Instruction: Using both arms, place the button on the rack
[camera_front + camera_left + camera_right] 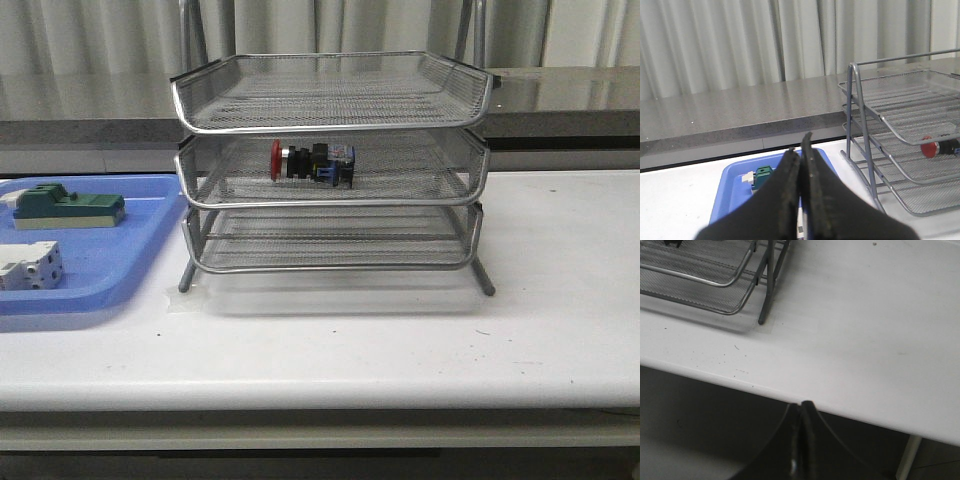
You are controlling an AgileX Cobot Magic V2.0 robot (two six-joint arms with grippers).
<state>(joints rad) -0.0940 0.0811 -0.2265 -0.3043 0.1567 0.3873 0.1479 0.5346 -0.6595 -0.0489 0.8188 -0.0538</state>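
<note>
The button (312, 163), with red head, black body and blue rear block, lies on its side in the middle tier of the silver wire-mesh rack (332, 205). Its red head also shows in the left wrist view (930, 148), inside the rack (900, 150). No arm shows in the front view. My left gripper (801, 145) is shut and empty, held high in front of the blue tray, left of the rack. My right gripper (803, 406) is shut and empty, held high out past the table's front edge, right of the rack's front corner (762, 315).
A flat blue plastic tray (110, 270) lies left of the rack, holding a green block (68, 207) and a white blocky part (30, 265). The tray (730, 195) and green block (762, 176) also show in the left wrist view. A grey ledge runs behind the table.
</note>
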